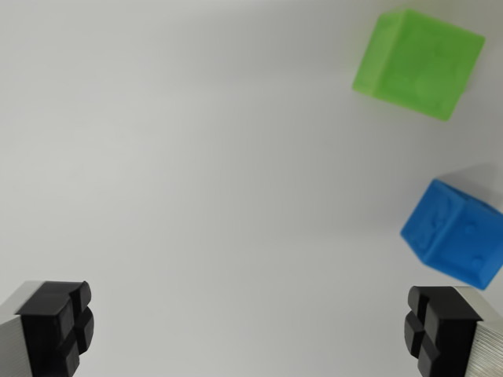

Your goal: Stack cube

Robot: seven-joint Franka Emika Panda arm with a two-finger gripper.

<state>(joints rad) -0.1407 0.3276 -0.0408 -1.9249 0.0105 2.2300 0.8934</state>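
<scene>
From the wrist view I see my end effector (250, 326) spread wide and holding nothing: one black fingertip (56, 323) sits at the lower left corner of the view and the other at the lower right, with only bare white counter (196, 173) between them. The green cube (417, 63) lies near the upper right of the wrist view, and the blue cube (456, 232) lies below it at the right edge, just above the right fingertip. The two cubes are apart from each other, both resting on the counter, each turned a little out of square with the camera. Neither is between the fingers, and neither sits on the other, so I judge the stacking has not begun: no cube is picked, none is placed. What is left, as I read it, is everything: bringing the fingers over one cube, closing on it, lifting it, and setting it down on top of the other. The picture is slightly blurred, so fine detail on the cube faces I cannot make out.
</scene>
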